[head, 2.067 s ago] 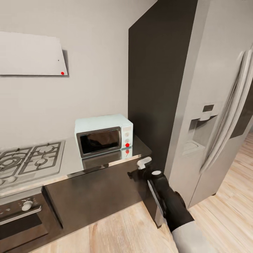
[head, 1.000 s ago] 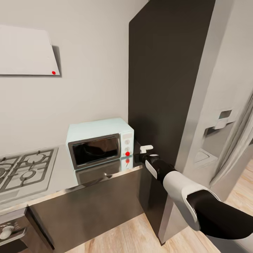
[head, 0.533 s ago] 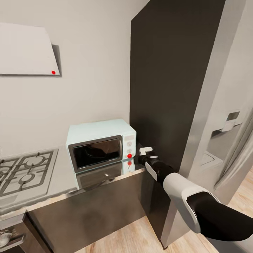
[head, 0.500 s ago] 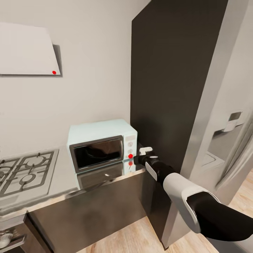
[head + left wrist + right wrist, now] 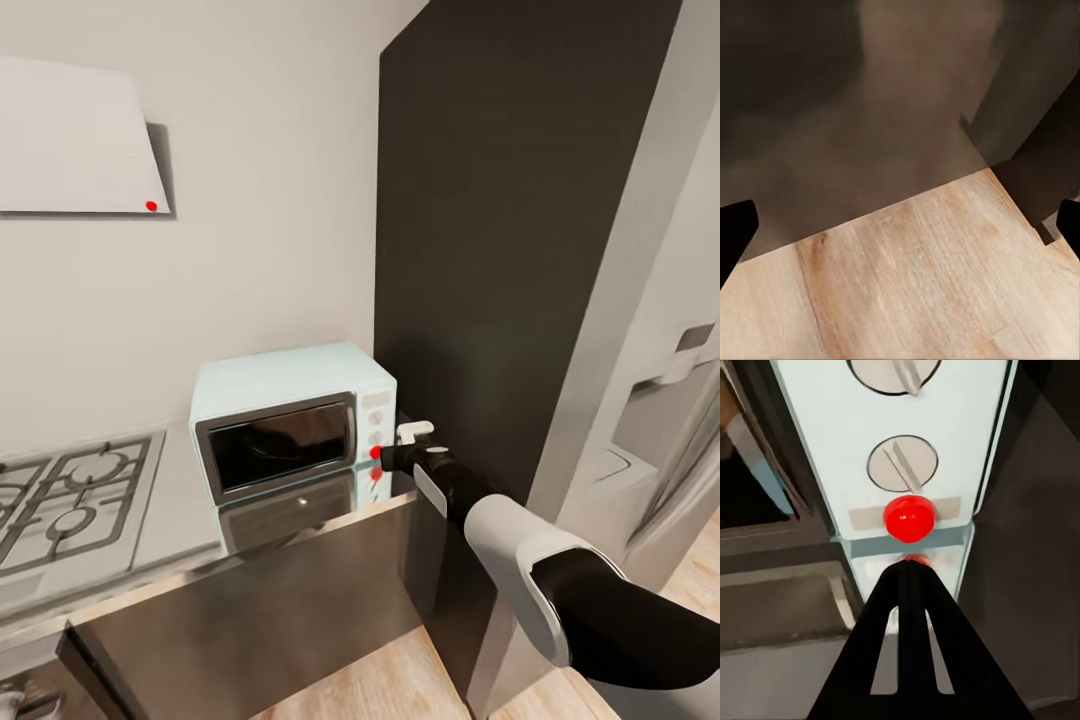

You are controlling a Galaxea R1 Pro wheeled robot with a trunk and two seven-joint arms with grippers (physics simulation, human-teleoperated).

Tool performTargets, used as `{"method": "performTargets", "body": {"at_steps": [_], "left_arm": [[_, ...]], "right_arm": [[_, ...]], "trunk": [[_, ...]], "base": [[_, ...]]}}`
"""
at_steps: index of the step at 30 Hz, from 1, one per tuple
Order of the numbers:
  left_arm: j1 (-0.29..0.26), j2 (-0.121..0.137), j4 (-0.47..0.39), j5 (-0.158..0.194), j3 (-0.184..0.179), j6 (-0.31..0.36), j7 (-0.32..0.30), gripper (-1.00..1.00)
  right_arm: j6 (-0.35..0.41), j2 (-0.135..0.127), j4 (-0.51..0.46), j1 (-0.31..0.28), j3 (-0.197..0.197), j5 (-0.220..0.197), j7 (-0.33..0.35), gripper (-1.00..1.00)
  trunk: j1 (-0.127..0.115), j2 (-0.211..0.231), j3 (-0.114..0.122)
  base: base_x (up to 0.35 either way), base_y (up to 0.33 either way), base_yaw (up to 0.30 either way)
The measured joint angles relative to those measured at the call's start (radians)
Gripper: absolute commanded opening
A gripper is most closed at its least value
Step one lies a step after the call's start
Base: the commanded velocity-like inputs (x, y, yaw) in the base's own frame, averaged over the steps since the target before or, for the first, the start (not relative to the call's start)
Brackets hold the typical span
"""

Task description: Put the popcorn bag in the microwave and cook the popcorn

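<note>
The mint-blue microwave (image 5: 290,420) stands on the pale grey countertop (image 5: 175,525) with its dark glass door closed. My right gripper (image 5: 386,458) is shut and empty, its tip just short of the red indicator dot (image 5: 376,452) on the white knob panel. In the right wrist view the joined fingers (image 5: 907,607) point at the red dot (image 5: 909,518) below two knobs. A tan sliver (image 5: 726,405) shows behind the glass; I cannot tell if it is the popcorn bag. My left gripper (image 5: 900,225) hangs open over the wooden floor.
A gas hob (image 5: 60,500) sits on the counter left of the microwave. A tall dark panel (image 5: 480,250) and a steel fridge (image 5: 660,380) stand close on the right. Dark cabinet fronts (image 5: 260,620) run below the counter, and a range hood (image 5: 75,140) hangs on the wall.
My right arm rose from below the counter edge to the microwave's knob panel, and its tip has crept up to the red dot. The head view has shifted closer.
</note>
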Motion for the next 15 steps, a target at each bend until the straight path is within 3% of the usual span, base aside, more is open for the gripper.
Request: {"method": "performTargets", "body": {"at_steps": [10,15], "left_arm": [[-0.001,0.001,0.000,0.000,0.001,0.000,0.000,1.00],[-0.001,0.001,0.000,-0.001,0.003,0.000,0.000,1.00]], "right_arm": [[0.001,0.000,0.001,0.015,0.000,0.001,0.000,-1.00],[0.003,0.000,0.001,0.019,0.000,0.000,0.000,-1.00]], "trunk": [[0.000,0.000,0.000],[0.000,0.000,0.000]], "base": [[0.013,-0.003,0.000],[0.152,0.000,0.000]]}}
